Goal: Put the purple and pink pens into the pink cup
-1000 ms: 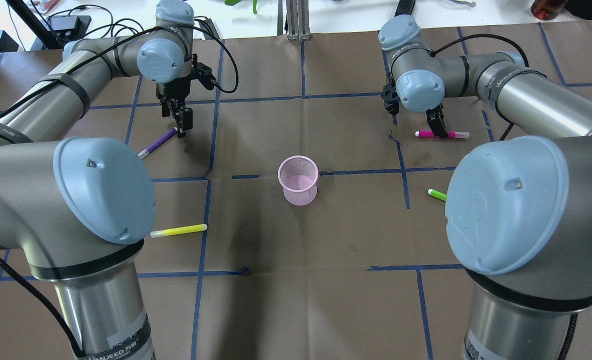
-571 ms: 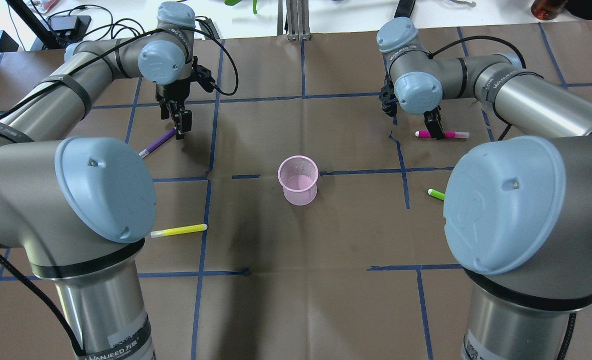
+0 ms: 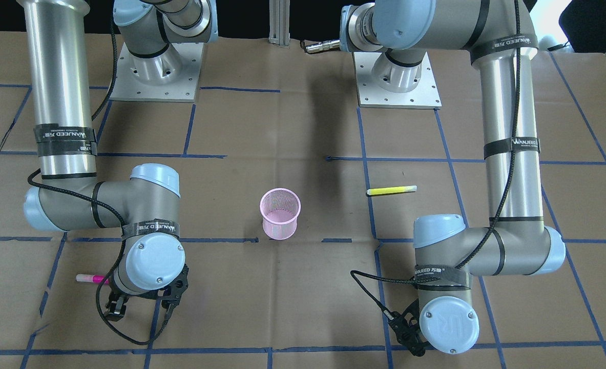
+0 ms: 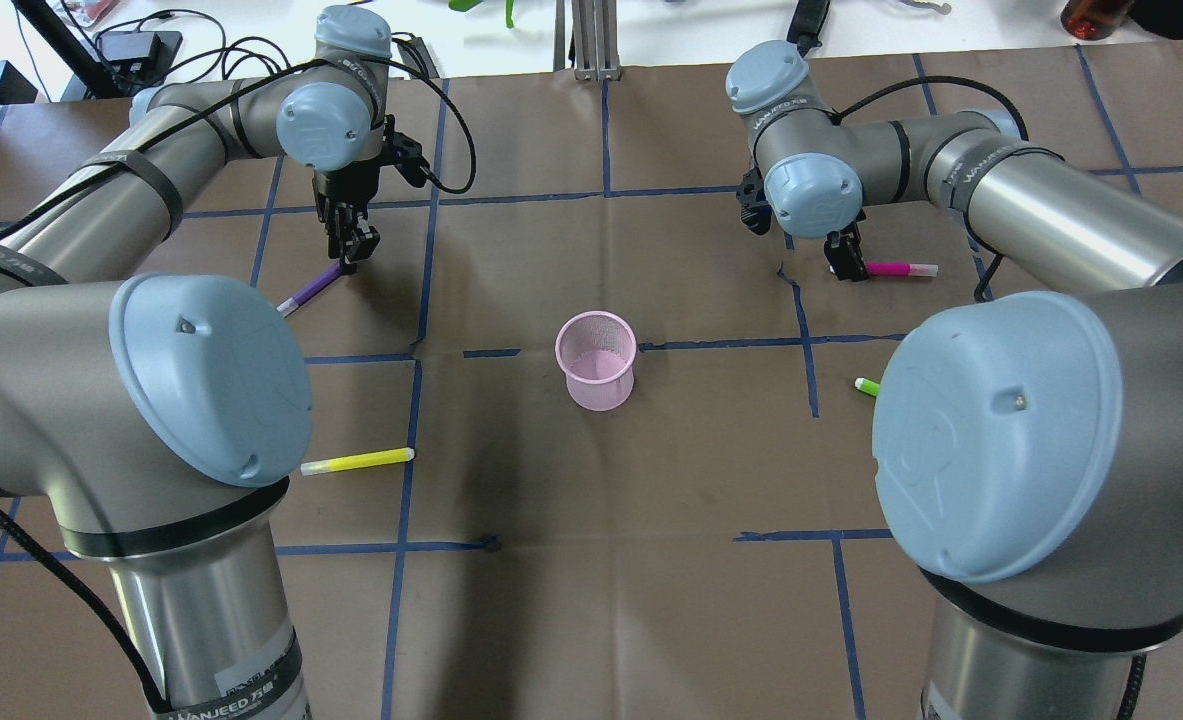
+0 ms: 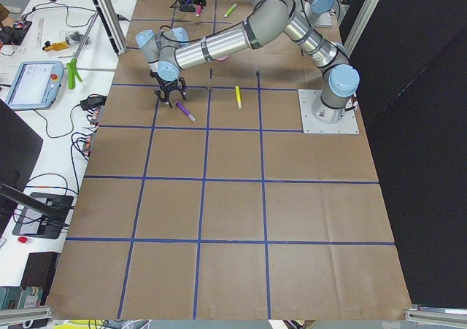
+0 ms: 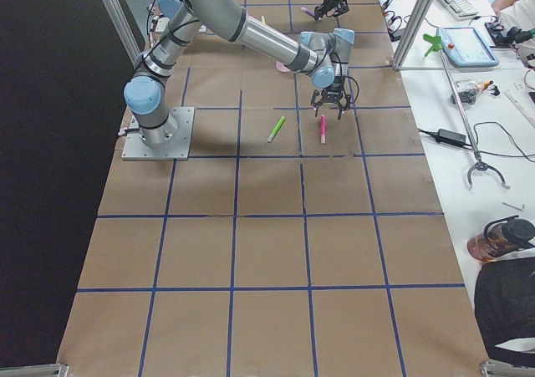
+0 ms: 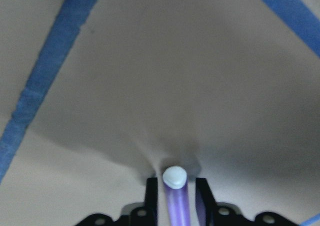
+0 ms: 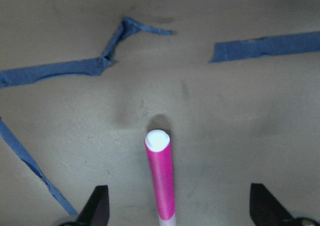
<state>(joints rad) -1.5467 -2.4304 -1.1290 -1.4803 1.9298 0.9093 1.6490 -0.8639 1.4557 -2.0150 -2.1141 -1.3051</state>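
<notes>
Left gripper (image 7: 176,182) closing around purple pen (image 7: 176,206) end, axis pointing ahead; right gripper (image 8: 180,187) spread, pink pen (image 8: 161,176) lying lengthwise between jaws.

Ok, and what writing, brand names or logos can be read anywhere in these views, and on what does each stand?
"WANJEED": black band on the left forearm.
"WANJEED": black band on the right forearm.
"UR": blue cap on the left wrist joint.
Characters after "WANJEED" on the left wrist band: too small to read.
Base sticker in the overhead view: blurred, apart from "WANJEED" below it.
</notes>
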